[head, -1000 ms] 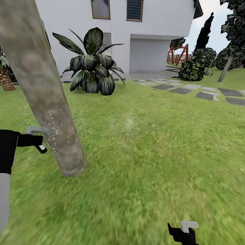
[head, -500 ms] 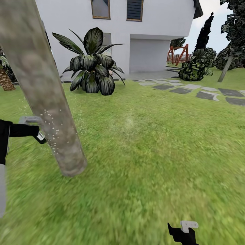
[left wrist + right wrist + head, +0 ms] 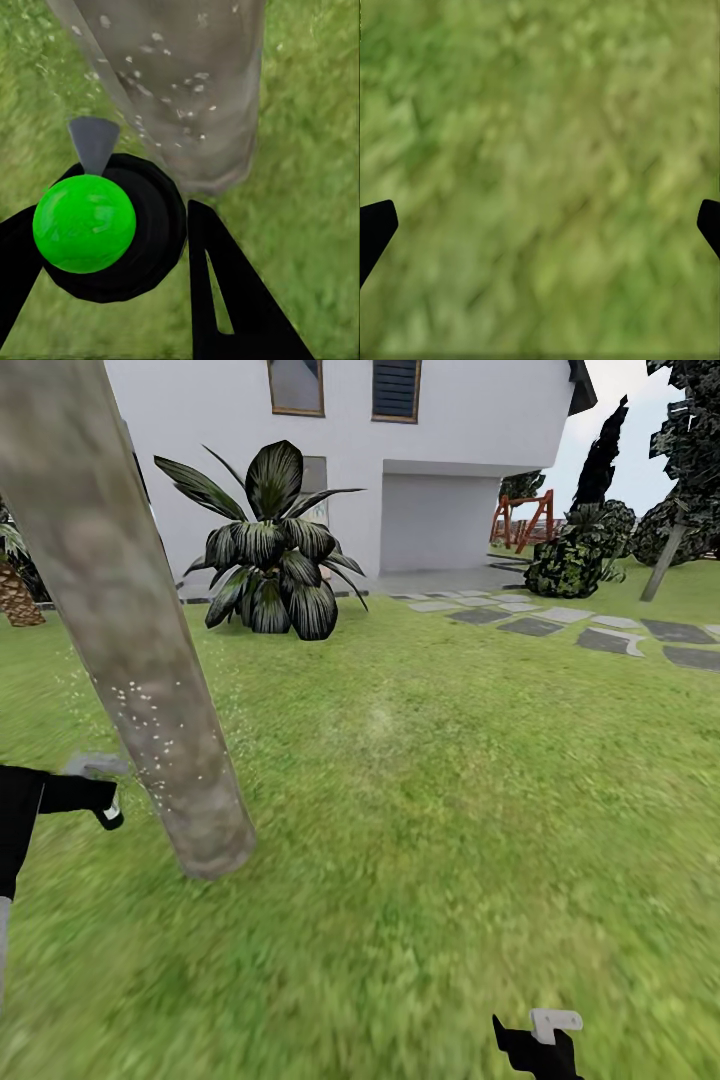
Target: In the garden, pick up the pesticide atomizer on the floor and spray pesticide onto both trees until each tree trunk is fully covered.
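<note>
Now the pesticide atomizer (image 3: pixel 101 229) sits clamped in the left gripper (image 3: pixel 112 262), its nozzle near the speckled tree trunk (image 3: pixel 130 650).
Over bare lawn (image 3: pixel 540 172), the right gripper (image 3: pixel 535 1045) hangs with fingers spread apart.

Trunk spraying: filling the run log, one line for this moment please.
left claw: shut on atomizer | nozzle at trunk | droplets on trunk | right claw: open, over grass
</note>
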You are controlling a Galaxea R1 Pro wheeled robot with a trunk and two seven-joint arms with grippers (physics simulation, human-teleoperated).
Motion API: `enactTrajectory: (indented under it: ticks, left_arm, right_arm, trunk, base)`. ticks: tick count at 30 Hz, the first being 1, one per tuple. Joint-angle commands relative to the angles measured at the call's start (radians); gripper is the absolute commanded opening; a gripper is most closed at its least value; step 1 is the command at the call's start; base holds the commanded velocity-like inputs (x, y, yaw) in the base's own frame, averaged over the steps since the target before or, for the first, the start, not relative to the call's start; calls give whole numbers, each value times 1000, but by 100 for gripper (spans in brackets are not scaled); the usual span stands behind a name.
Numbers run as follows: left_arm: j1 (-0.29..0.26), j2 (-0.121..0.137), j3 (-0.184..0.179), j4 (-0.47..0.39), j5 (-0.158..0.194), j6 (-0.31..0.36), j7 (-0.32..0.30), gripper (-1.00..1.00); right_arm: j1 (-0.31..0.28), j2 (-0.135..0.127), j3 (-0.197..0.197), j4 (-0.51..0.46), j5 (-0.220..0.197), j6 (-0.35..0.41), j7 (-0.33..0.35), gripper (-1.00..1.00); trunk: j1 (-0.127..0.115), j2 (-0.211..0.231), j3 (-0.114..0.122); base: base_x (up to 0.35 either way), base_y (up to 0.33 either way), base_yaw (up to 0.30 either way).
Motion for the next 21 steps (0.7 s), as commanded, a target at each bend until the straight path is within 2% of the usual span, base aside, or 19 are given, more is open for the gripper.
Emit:
enactTrajectory:
  ticks: [1,2,3,5,7,8,9,11,15,16,19,21]
  left_arm:
    - [15,-1,1,6,4,-12,13,-100]
    - [26,-6,1,20,7,-24,36,-100]
    - [33,-27,1,49,9,-41,70,-100]
    - [57,-124,5,172,12,-164,216,-100]
    - [63,-158,36,211,36,-202,263,-100]
    - [65,-165,65,219,66,-210,269,-100]
    - [73,-169,102,225,123,-220,277,-100]
    - [87,-172,118,228,158,-224,282,-100]
    - [91,-172,125,244,163,-223,299,-100]
    - [92,-172,125,256,163,-223,313,-100]
    - [94,-172,126,295,166,-223,408,-100]
    - [95,-172,126,300,165,-223,421,-100]
  right_arm:
    - [0,0,0,0,0,0,0,100]
    - [0,0,0,0,0,0,0,100]
    - [0,0,0,0,0,0,0,100]
    - [0,0,0,0,0,0,0,100]
    - [0,0,-1,0,0,0,0,100]
    - [0,0,0,0,0,0,0,100]
    - [0,0,0,0,0,0,0,100]
    - [0,0,0,0,0,0,0,100]
    - [0,0,0,0,0,-1,0,100]
    - [0,0,0,0,0,0,0,100]
    - [0,0,0,-2,-1,-1,1,100]
    - [0,0,0,-4,-1,-1,1,100]
  trunk:
    - [0,0,0]
    - [0,0,0]
    - [0,0,0]
    - [0,0,0]
    - [0,0,0]
    - [0,0,0]
    - [0,0,0]
    - [0,0,0]
    - [0,0,0]
    - [0,0,0]
    - [0,0,0]
    - [0,0,0]
  base:
    - [0,0,0]
    - [0,0,0]
    - [0,0,0]
    - [0,0,0]
    - [0,0,0]
    - [0,0,0]
    - [0,-106,0]
    - [0,-227,0]
    - [36,-265,0]
    - [93,-271,0]
    - [143,-260,5]
    - [212,-216,173]
